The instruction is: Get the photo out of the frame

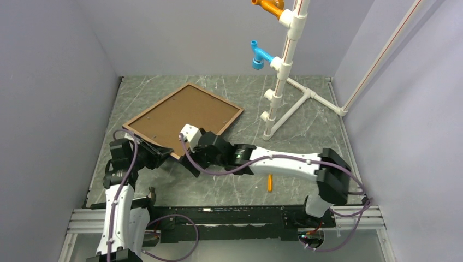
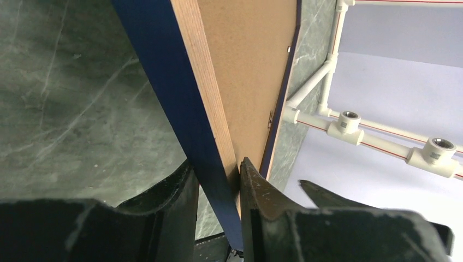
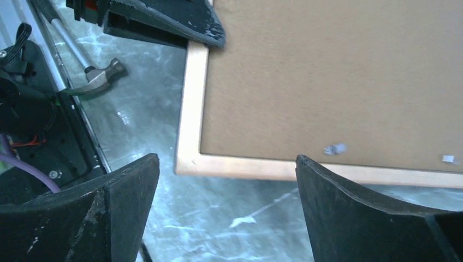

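The left arm rises from its base at the near left and bends forward. Its left gripper (image 2: 218, 169) has its jaws clamped on the near-left corner of the frame (image 2: 169, 82), one finger on the navy blue face and the other on the brown back. The right arm stretches low from the near right across the bench (image 1: 218, 188) towards the left. The right gripper (image 3: 226, 156) hovers over the frame's near edge, its jaws wide apart and touching nothing.

The frame lies back side up at the left middle of the bench, turned like a diamond. The photo (image 1: 183, 112) sits inside it face down, with only its brown backing board showing. Small grey tabs (image 3: 334, 148) sit on the board near the pale wooden rim. The held corner is off the bench.

The frame's right corner is near the foot of a white pipe stand (image 1: 281, 82). The left wall stands close beside the left arm. A hammer (image 3: 101, 76) lies near the front rail, and a small orange stick (image 1: 269, 183) lies just near of the right forearm.
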